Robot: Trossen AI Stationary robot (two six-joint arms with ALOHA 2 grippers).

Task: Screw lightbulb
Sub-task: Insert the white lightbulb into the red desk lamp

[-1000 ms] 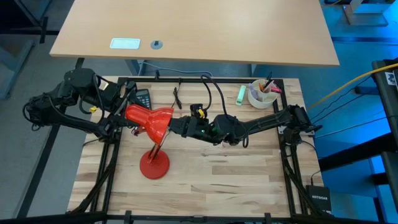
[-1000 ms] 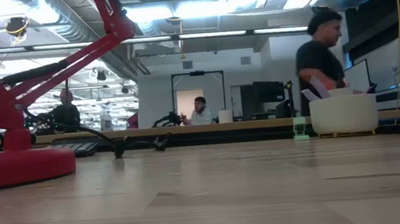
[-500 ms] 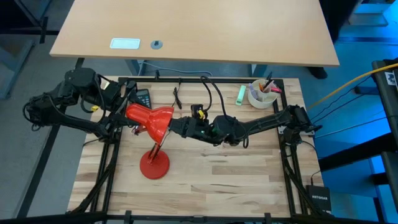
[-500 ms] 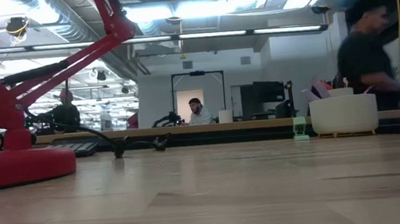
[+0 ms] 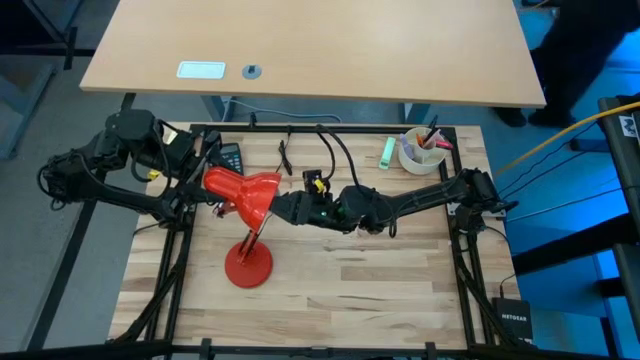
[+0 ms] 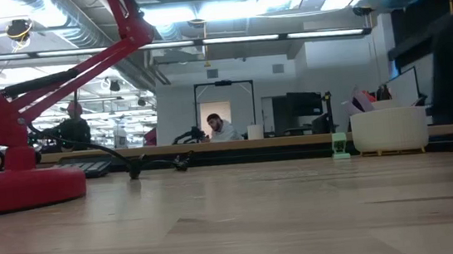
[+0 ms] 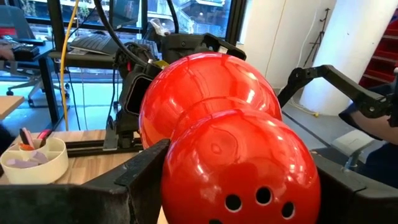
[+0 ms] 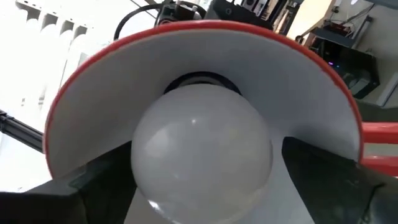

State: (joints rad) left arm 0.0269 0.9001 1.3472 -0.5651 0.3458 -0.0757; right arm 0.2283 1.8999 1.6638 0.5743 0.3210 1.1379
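Note:
A red desk lamp stands on its round base (image 5: 247,266) at the table's left of middle; its shade (image 5: 248,193) lies tipped, mouth toward the right. My left gripper (image 5: 205,183) is shut on the shade's rear. My right gripper (image 5: 281,206) reaches into the shade's mouth and is shut on the white frosted lightbulb (image 8: 202,146). The bulb sits inside the shade's white inside (image 8: 298,93), its base end at the dark socket (image 8: 200,79). The bulb is hidden in the high view. My left gripper pinches the shade's rounded rear part with the vent holes (image 7: 186,168) between its two fingers (image 7: 144,175), coming level from the table's left. The shade is held off the table on the lamp's arm. My right gripper pinches the bulb's round globe (image 8: 146,162) between its two fingers (image 8: 102,180), one on each side. It comes level from the table's right, along the bulb's axis. The bulb's base end is in the socket; the threads are hidden by the globe.
A white cup of pens (image 5: 420,150) and a green object (image 5: 386,151) stand at the far right, a black keypad device (image 5: 231,157) and loose cables (image 5: 288,152) at the far edge. The near half of the wooden table (image 5: 360,290) is bare. People show in the room beyond.
My right gripper's wrist has turned a little about its own axis at the shade's mouth, and its cable has swung with it. The lamp and my left gripper have kept still. A person beyond the table has walked off to the right.

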